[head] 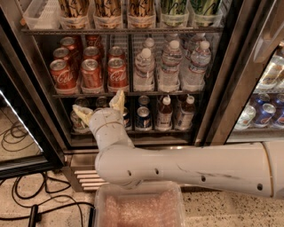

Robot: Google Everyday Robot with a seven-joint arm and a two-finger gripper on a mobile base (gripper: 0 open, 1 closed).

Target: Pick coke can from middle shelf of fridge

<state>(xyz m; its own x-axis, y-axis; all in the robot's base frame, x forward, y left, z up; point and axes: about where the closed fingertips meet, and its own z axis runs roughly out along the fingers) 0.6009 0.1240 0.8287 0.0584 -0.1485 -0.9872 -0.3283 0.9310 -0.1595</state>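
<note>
Several red coke cans stand in rows on the left of the middle shelf of the fridge; the front ones are at left, middle and right. My gripper is open and empty, with its fingers spread wide. It sits just below the shelf's front rail, in front of the lower shelf. The right fingertip reaches up to the rail under the right front can. The left fingertip is lower.
Water bottles fill the right of the middle shelf. Clear bins with cans sit on the rack above. Small cans and bottles stand below. Blue cans are in the neighbouring cooler. A clear tub is under my arm; cables lie at left.
</note>
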